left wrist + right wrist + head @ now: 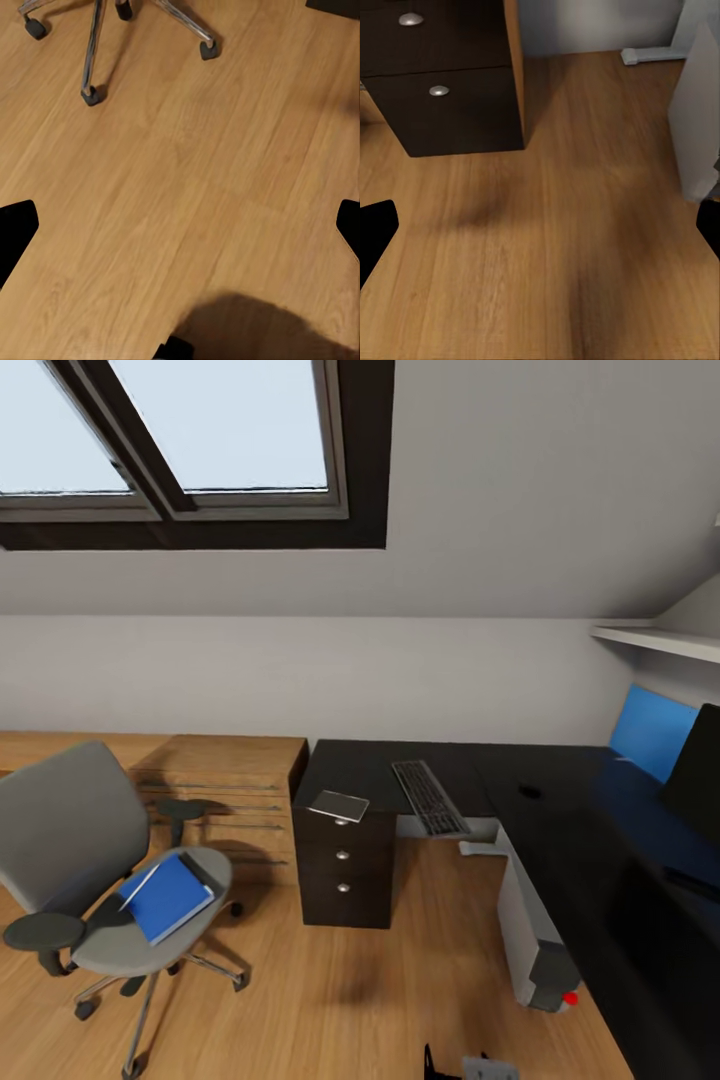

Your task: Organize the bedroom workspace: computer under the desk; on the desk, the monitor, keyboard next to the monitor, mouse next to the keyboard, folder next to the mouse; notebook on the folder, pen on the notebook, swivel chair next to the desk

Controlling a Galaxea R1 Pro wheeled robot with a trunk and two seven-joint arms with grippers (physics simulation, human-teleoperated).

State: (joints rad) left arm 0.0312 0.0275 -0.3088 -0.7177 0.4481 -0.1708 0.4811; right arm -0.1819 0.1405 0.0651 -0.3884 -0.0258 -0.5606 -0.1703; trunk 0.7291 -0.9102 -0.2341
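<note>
Sloped white walls and a skylight close over a bedroom corner with a pale wooden plank floor point(330, 1000), where a dark L-shaped worktop point(560, 810) runs along two walls. On it lies the flat grey keyboard point(430, 797), with its near end reaching past the worktop's edge. A small grey notebook point(339, 805) sits on the corner above the dark three-drawer cabinet point(343, 870). At the far right stands the black flat monitor point(697, 765), beside a blue panel point(652, 732). A small dark spot point(530, 792) on the worktop may be the mouse, too small to tell. The pale grey computer tower point(528, 920) lies on the floor beneath the worktop, so that part of the task looks satisfied.

The grey swivel chair point(75, 840) stands well apart from the worktop, and the blue folder point(166, 897) rests flat on its seat with a thin white pen point(140, 886) lying along the folder's edge. The folder has to go down first as the base of the stack, so I judge it the likely next target.

Both wrist views look down at bare floor. The left gripper point(180, 225) has its dark fingers point(15, 232) at opposite borders, spread wide and holding nothing; the right gripper point(540, 225) has its fingers point(375, 232) the same, with the cabinet drawers ahead. Arms hang low, probably for travel.
</note>
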